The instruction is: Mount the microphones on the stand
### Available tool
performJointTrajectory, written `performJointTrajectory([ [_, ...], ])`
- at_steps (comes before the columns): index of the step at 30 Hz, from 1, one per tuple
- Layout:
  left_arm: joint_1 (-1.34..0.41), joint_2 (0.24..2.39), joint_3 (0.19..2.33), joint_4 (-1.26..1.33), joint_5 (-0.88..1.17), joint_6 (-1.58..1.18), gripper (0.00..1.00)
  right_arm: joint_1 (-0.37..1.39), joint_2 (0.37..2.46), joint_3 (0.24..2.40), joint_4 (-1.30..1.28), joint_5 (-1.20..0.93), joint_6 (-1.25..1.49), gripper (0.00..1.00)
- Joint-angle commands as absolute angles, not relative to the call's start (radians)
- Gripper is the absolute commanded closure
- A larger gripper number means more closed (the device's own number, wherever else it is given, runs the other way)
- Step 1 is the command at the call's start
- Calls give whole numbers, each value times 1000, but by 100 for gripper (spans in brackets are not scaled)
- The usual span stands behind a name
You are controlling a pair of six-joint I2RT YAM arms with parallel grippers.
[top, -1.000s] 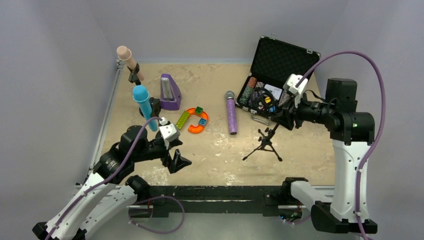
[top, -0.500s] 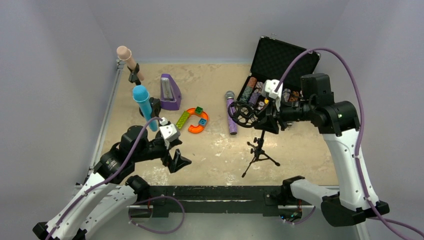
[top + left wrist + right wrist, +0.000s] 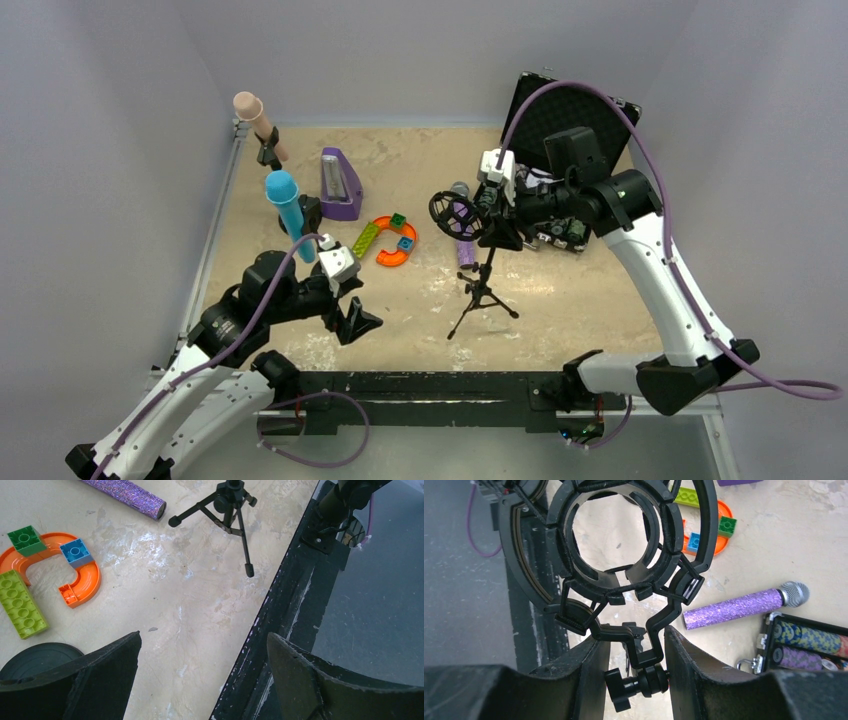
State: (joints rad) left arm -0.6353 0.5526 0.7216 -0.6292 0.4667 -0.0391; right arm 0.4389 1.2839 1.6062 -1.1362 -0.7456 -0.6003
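**Shock-Mount Stand in Hand, Purple Microphone Yet to Be Fitted**

The beige surface [image 3: 600, 300] was seen to carry an open case of poker chips [image 3: 580, 110] at the back right. A purple metronome [image 3: 340, 185] and an orange toy track [image 3: 395, 245] lay toward the left.

The tripod stand [image 3: 487, 272] was held near the middle, its feet at or just above the surface; contact could not be told.

The pale pink microphone [image 3: 255, 118] was found clipped in a holder at the far left corner. The light blue microphone [image 3: 287, 212] stood upright in another holder just beside the metronome. The glittery purple microphone [image 3: 734, 607] lay flat and loose just behind the stand, its mesh head toward the case.

The right hand [image 3: 634, 640] was clenched on the bracket under the stand's shock-mount ring [image 3: 666, 535]. The left hand [image 3: 202, 637] was spread wide and empty, well above the surface at the near left.

The step in hand was judged to be the placing of the stand. It would best be lowered straight until all three feet were seated on bare surface, clear of the purple microphone and the track. The ring's opening should be turned to where that microphone could be slid through. The grasp would best be let go only once the stand was level, since so top-heavy a tripod was judged likely to tip.
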Motion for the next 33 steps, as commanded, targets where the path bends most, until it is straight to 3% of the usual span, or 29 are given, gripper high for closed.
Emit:
performJointTrajectory([
  [1,-631,558,715,-589,460,-17,1,443,1243,1612,-1048,-694,-604,79],
  [10,-631,567,715,-588,468,-17,1,438,1139,1438,-956,-572,-591,76],
  [17,-631,568,713,-587,465,-18,1,404,1131,1340,-931,-613,-581,72],
  [33,-630,580,715,-587,466,-20,1,258,1012,1280,-933,-723,-584,19],
])
